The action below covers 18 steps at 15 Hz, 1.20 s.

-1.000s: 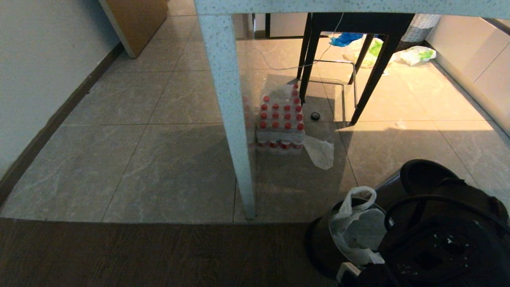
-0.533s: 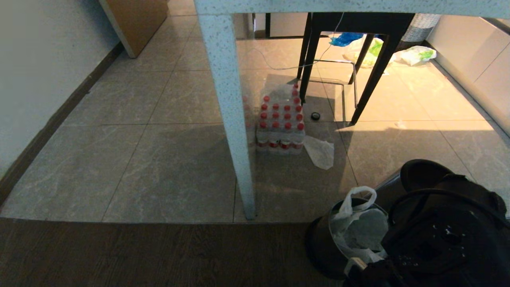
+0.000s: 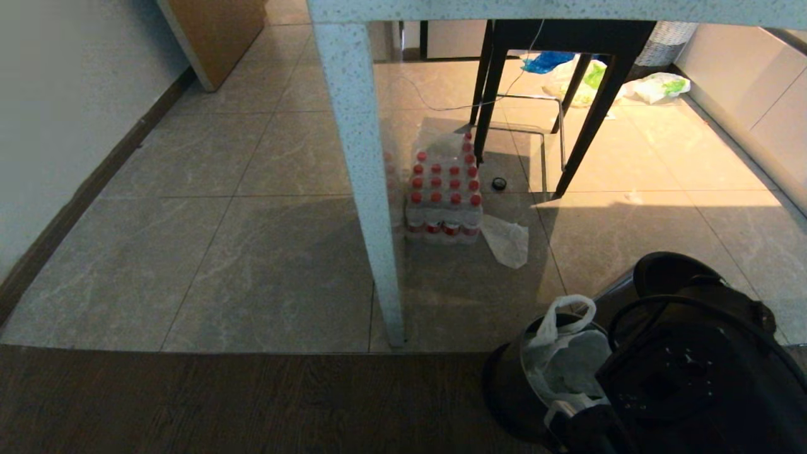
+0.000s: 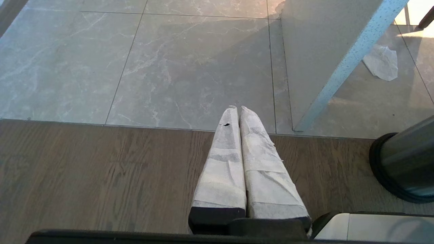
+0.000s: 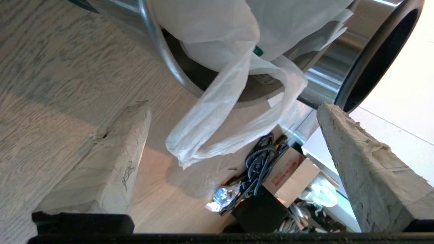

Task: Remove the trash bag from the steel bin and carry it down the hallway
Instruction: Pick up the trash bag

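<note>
The steel bin (image 3: 507, 391) stands on dark wood flooring at the lower right of the head view. The white trash bag (image 3: 567, 362) sits in it, one loop handle (image 3: 570, 312) sticking up. My right arm (image 3: 693, 372) leans over the bin's near right side. In the right wrist view the right gripper (image 5: 234, 105) is open, wide apart, by the bin's rim (image 5: 151, 34). A bag handle loop (image 5: 217, 112) hangs between the fingers, touching neither. My left gripper (image 4: 238, 109) is parked shut over the floor, left of the bin (image 4: 407, 159).
A speckled table leg (image 3: 365, 189) stands left of the bin. Behind it are a pack of red-capped bottles (image 3: 444, 195) and a clear plastic scrap (image 3: 507, 243). A second steel cylinder (image 3: 665, 274) sits behind the bin. Black chair legs (image 3: 586, 113) and other bags (image 3: 659, 87) are farther back.
My right arm has swung a little left and in over the bin, its fingertip sliding along the near rim. The bag, the bin and the camera have not moved.
</note>
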{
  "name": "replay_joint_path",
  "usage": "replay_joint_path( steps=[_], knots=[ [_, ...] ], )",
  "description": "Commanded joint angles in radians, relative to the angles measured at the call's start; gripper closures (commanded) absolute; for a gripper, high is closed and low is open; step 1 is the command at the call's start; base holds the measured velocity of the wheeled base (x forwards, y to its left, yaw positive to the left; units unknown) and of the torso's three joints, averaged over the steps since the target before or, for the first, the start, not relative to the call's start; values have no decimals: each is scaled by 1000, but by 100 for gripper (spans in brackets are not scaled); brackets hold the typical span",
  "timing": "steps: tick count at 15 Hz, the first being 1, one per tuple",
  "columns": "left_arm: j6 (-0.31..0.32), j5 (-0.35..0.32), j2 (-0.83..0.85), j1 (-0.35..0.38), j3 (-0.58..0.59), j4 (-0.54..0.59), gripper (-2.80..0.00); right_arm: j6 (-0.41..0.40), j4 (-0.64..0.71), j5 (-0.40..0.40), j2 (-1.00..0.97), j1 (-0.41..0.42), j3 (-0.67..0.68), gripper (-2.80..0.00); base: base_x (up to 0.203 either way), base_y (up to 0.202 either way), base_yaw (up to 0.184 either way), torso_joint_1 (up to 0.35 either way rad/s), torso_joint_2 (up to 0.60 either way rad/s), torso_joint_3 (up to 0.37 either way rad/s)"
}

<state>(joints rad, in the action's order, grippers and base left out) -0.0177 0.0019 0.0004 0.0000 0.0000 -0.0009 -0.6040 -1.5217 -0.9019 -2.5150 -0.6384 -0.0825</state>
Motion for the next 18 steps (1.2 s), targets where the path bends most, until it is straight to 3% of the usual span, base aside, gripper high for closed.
replay_joint_path(
  steps=[1,8,18],
  knots=[
    [-1,1,0,0,0,-1,0,-2,-8,-8,-19,8,-11,-280,0,0,0,0,0,0],
    [-1,1,0,0,0,-1,0,12,-8,-99,7,71,-65,-280,0,0,0,0,0,0],
    [-1,1,-2,0,0,-1,0,12,-8,-133,165,70,-102,-280,0,0,0,0,0,0]
  ],
)
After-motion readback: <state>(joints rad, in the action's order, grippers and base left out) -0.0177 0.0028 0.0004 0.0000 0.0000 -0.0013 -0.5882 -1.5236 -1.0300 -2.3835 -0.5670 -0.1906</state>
